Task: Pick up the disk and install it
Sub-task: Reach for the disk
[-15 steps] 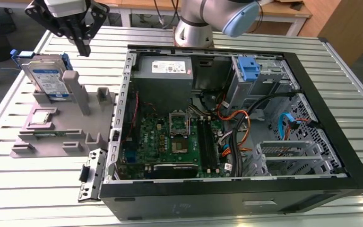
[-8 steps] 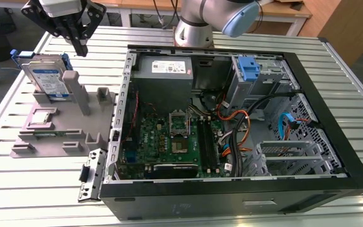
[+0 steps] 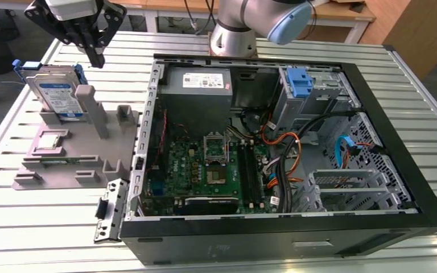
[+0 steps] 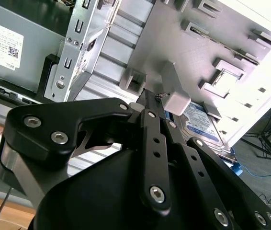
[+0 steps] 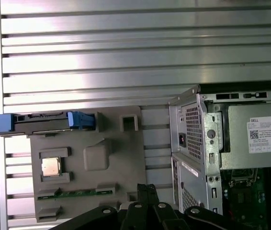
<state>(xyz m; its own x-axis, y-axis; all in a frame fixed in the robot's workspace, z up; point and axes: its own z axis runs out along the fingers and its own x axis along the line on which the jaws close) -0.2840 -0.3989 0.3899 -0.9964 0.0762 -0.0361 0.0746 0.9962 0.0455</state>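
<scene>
1. The black two-fingered hand (image 3: pixel 97 57) hangs fingers-down over the grey plastic fixture (image 3: pixel 66 153). Its fingertips are pressed together with nothing between them.
2. The silver hard disk (image 3: pixel 56 94) in its bright blue carrier stands on edge in that fixture on the slatted metal counter (image 3: pixel 52 227), near the hand but untouched.
3. The disk bears a white-and-blue label. A white sticker (image 3: pixel 205 81) marks the grey power supply (image 3: pixel 174 85) inside the open black computer case (image 3: pixel 400 142).

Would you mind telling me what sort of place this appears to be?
Probably a robotics lab bench: an open desktop computer case on a slatted metal table, beside a grey fixture holding the disk.
</scene>
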